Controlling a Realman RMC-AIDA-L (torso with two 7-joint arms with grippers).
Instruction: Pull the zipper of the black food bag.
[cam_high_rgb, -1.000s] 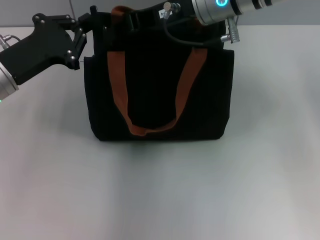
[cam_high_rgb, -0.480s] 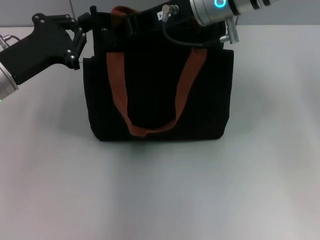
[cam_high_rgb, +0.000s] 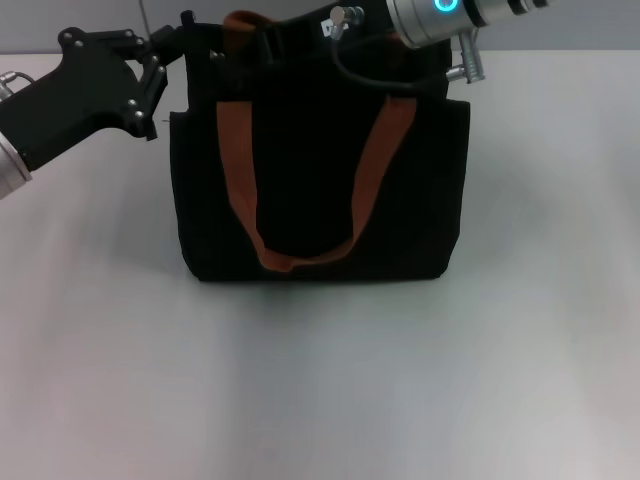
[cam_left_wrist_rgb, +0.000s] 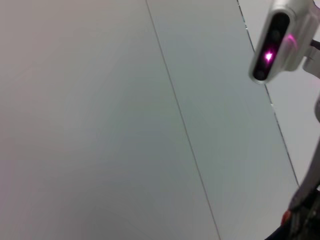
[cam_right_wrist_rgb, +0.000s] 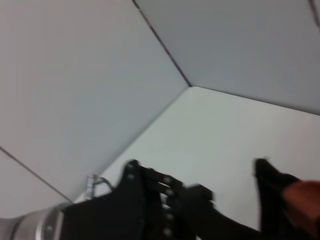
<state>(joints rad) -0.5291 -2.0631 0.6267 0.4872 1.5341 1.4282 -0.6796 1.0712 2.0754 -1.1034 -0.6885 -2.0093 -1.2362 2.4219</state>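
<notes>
- Since the earlier head pictures, little had shifted: the left gripper (cam_high_rgb: 185, 45) had edged slightly up and left at the bag's top corner, the right arm's (cam_high_rgb: 440, 18) connector had risen a touch, and the black food bag (cam_high_rgb: 318, 190) had stayed put.
- That bag stood upright on the pale table (cam_high_rgb: 330, 380), near the far edge of the head view, its front panel facing the camera.
- An orange-brown strap (cam_high_rgb: 300, 255) hung in a loop down the front panel, and a second strap (cam_high_rgb: 238, 20) rose above the bag's top edge.
- At the bag's upper left corner the left gripper's black fingers pressed against the fabric; whether they were closed on anything could not be told.
- Across the bag's top from the right came the right arm, silver with a lit cyan ring (cam_high_rgb: 441, 5), and a black cable (cam_high_rgb: 370, 78) looped below it; its gripper sat over the top opening, dark against dark, so its spread could not be told.
- No zipper pull could be made out along the bag's top.
- No brand or readable writing showed on the bag or the arms.
- From the left wrist, a pale wall with a thin seam (cam_left_wrist_rgb: 180, 120) and a grey device with a magenta light (cam_left_wrist_rgb: 270, 56) showed.
- From the right wrist, the left gripper's black body (cam_right_wrist_rgb: 150, 200) appeared below a wall corner, with a bit of orange strap (cam_right_wrist_rgb: 302, 197) at the edge.
</notes>
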